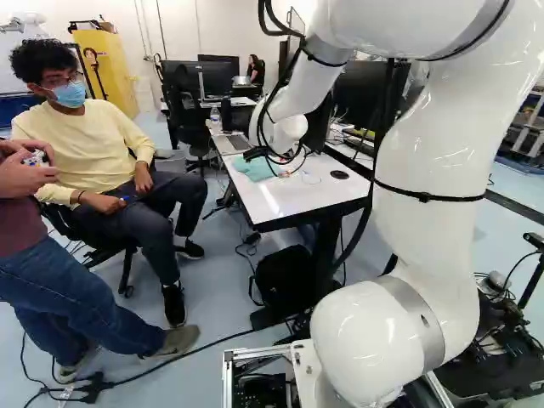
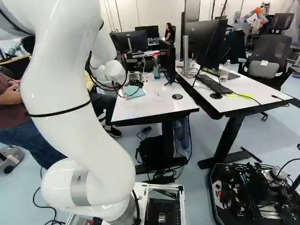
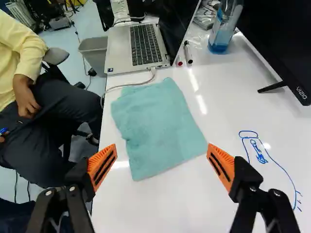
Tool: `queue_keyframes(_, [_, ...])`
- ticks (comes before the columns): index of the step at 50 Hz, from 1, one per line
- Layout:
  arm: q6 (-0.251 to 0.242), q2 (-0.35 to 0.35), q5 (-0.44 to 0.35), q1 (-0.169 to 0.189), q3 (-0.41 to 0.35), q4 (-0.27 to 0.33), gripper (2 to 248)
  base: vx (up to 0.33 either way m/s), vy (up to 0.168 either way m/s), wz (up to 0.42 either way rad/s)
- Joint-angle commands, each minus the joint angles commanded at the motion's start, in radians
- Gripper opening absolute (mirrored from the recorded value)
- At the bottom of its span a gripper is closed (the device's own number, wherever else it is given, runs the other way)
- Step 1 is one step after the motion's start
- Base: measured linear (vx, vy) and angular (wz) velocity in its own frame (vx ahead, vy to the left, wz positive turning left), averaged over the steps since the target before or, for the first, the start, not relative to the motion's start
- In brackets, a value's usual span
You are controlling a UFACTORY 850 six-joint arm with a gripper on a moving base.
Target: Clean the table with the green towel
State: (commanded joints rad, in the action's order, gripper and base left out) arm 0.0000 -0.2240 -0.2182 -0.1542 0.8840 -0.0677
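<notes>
My gripper (image 2: 136, 83) hangs low over the far part of the white table (image 2: 152, 110). In the wrist view the gripper (image 3: 162, 145) is open, its orange pads wide apart with nothing gripped. The green towel (image 3: 158, 121) lies spread nearly flat ahead of and between the fingers, near the table's edge on the seated person's side. Blue marker drawing (image 3: 260, 155) stands on the tabletop, on the towel's other side; the right base view shows the drawing (image 2: 158, 97) too.
Beyond the towel are a laptop (image 3: 141, 46), its cable, markers (image 3: 188, 52) and a spray bottle (image 3: 224, 29). A monitor (image 3: 286, 48) stands along the table's far side from the person (image 1: 93, 144). Another desk (image 2: 234, 96) adjoins.
</notes>
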Motion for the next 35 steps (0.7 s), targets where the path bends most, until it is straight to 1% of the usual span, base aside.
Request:
queue_keyframes(28, [0.0, 0.003, 0.0, 0.0, 0.0, 0.0, 247, 0.0, 0.0, 0.0])
queue_keyframes(35, [0.0, -0.015, 0.0, 0.002, 0.02, 0.0, 247, 0.0, 0.0, 0.0])
